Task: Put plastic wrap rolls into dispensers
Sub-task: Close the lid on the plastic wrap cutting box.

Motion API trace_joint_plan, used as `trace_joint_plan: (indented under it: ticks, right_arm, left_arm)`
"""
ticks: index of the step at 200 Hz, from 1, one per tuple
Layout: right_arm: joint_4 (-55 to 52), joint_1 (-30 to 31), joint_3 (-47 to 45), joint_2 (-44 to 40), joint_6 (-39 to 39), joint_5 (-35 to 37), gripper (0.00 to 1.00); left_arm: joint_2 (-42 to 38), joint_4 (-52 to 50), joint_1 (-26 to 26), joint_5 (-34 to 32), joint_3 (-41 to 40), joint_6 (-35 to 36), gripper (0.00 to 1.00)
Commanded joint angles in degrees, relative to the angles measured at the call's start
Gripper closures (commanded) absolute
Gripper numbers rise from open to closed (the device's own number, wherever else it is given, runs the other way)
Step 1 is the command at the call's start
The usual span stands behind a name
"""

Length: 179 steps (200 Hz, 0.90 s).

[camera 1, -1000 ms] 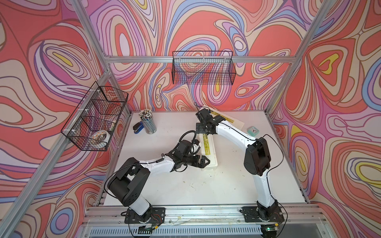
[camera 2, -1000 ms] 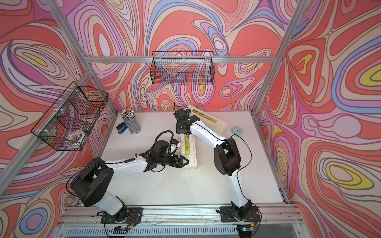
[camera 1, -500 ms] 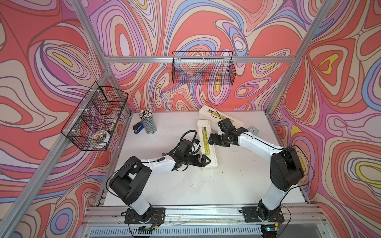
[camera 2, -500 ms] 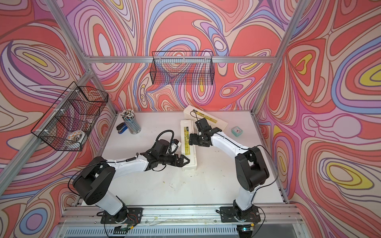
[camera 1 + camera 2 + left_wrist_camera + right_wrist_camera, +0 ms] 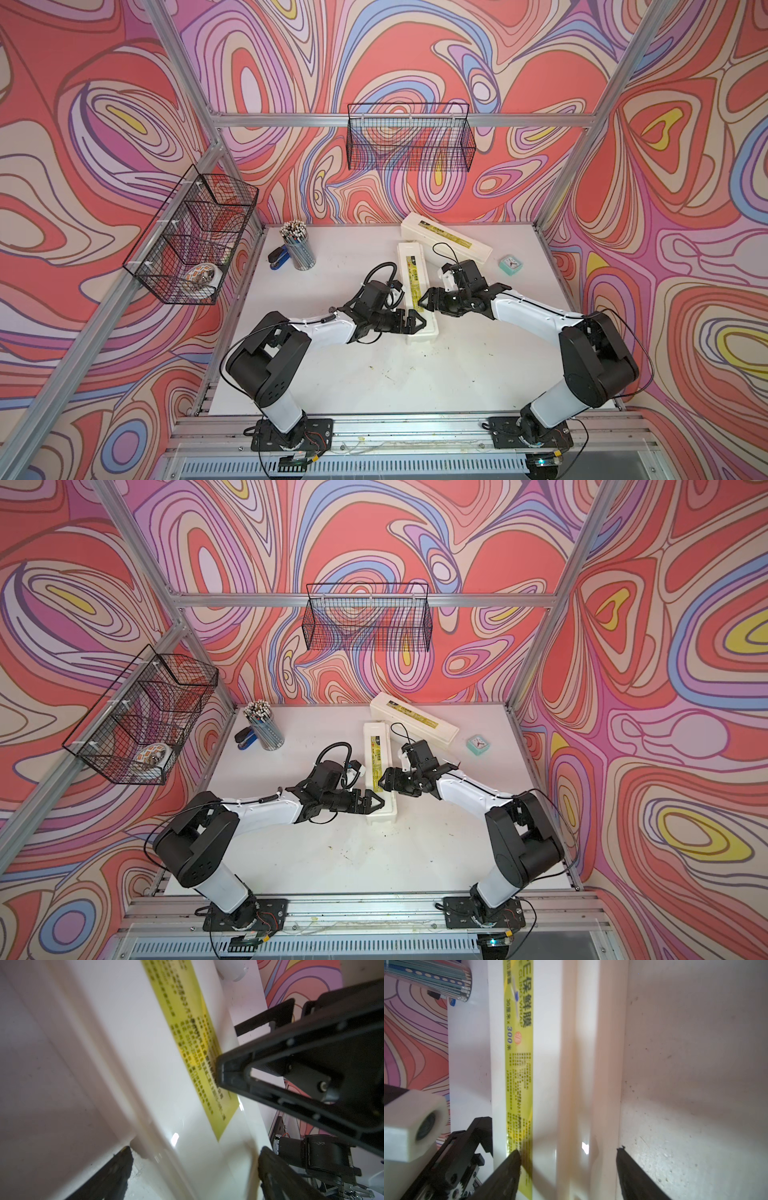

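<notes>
One dispenser (image 5: 411,266) lies shut, lengthwise in the middle of the bench (image 5: 374,374); a second dispenser (image 5: 446,243) lies slanted just behind it, toward the back right. The left tool (image 5: 417,322) straddles the first's front end, jaws wide; it is not clamped. The right tool (image 5: 424,300) hovers over its right edge, jaws apart.

Parted right hand (image 5: 568,1152) over labelled dispenser (image 5: 546,1064)

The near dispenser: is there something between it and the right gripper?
Nothing visible stands between them. The right gripper is at the near dispenser, jaws apart: one finger over the yellow label, the other beside the box's edge. The left gripper is at the box's other side, not in between.
</notes>
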Motion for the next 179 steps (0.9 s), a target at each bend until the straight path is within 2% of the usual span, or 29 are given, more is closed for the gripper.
trace_joint_plan:
  ticks: [1, 61, 114, 139, 158, 179]
  right_arm:
    - [0.8, -0.9, -3.2, 2.0, 1.8, -2.3, 0.32]
    - [3.2, -1.1, -11.1, 2.0, 5.7, -3.2, 0.50]
    - [1.8, -1.0, -13.3, 5.3, 5.7, -1.9, 0.67]
    - [-0.8, -1.0, -12.5, 3.8, 4.1, -0.3, 0.68]
    - [-3.5, -1.0, -10.5, 2.6, 2.7, 1.3, 0.68]
    - [-5.1, -1.0, -8.9, 1.9, 2.3, 2.3, 0.69]
  left_arm:
    - [5.3, -10.8, 0.2, -8.0, -4.4, -0.9, 0.07]
    - [4.5, -10.7, 1.2, -8.4, -6.7, -2.8, 0.07]
    - [3.6, -10.4, 1.8, -8.5, -6.4, -4.7, 0.05]
    - [3.1, -11.3, 2.9, -8.4, -6.7, -4.1, 0.06]
    - [3.9, -11.8, 4.0, -7.9, -6.1, -2.9, 0.10]
    - [5.9, -14.2, 5.5, -7.8, -3.7, -1.9, 0.23]
